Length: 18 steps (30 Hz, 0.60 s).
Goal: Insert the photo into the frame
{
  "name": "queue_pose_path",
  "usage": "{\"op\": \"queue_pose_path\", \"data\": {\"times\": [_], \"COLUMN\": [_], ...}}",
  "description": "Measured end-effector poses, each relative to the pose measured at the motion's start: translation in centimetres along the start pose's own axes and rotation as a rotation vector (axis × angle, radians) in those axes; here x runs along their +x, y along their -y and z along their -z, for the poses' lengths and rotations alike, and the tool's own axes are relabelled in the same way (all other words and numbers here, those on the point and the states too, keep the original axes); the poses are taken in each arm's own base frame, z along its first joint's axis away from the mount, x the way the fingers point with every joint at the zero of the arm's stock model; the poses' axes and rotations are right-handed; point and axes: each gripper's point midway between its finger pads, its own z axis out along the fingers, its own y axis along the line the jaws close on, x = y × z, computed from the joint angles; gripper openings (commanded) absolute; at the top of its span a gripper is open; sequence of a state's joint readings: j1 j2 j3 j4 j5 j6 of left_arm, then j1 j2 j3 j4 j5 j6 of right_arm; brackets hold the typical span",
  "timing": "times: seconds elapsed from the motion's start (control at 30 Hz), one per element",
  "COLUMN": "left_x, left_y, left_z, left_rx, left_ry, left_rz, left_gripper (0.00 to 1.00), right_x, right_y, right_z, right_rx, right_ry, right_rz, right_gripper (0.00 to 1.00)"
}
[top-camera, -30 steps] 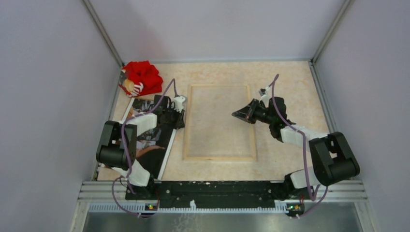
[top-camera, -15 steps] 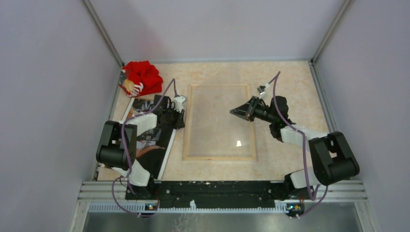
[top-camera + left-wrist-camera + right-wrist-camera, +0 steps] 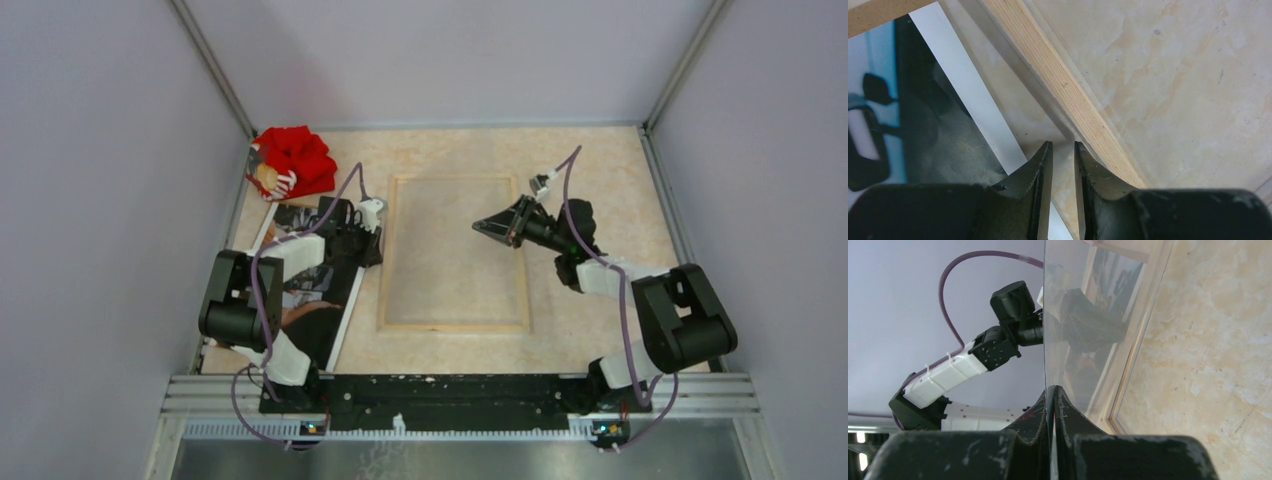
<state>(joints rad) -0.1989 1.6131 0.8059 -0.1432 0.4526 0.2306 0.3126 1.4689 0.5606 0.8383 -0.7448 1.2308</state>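
Notably, the photo [image 3: 322, 303] lies face up on the table [image 3: 600, 170], left of the frame [image 3: 455, 326]. Their long axes run roughly parallel, near to far. The left gripper [image 3: 1063, 147] is the nearer one. It points down at the bare strip between the photo's white border and the frame's wooden rail, jaws slightly parted, grasping nothing. The right gripper [image 3: 1053, 390] reaches in over the frame's right side, clenched on a clear pane [image 3: 1073, 315] held up on edge. Likely the left arm's pick.

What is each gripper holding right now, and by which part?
The right gripper pinches a clear pane by one edge, its jaws shut on it. The left gripper, jaws slightly apart, holds nothing.
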Motion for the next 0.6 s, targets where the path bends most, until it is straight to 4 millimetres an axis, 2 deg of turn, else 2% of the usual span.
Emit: {"op": "queue_pose_path", "data": {"times": [0.2, 0.6], "left_x": [0.0, 0.0], "left_y": [0.0, 0.0], "left_z": [0.0, 0.0], "left_rx": [0.000, 0.000], "left_ry": [0.000, 0.000], "left_rz": [0.000, 0.000], "left_gripper": [0.29, 0.29], "right_x": [0.5, -0.7], "right_y": [-0.1, -1.3], "right_z": [-0.5, -2.1], "right_rx": [-0.006, -0.021], "right_ry": [-0.013, -0.032], "right_rz": [-0.013, 0.046], "right_gripper": [0.00, 0.00]}}
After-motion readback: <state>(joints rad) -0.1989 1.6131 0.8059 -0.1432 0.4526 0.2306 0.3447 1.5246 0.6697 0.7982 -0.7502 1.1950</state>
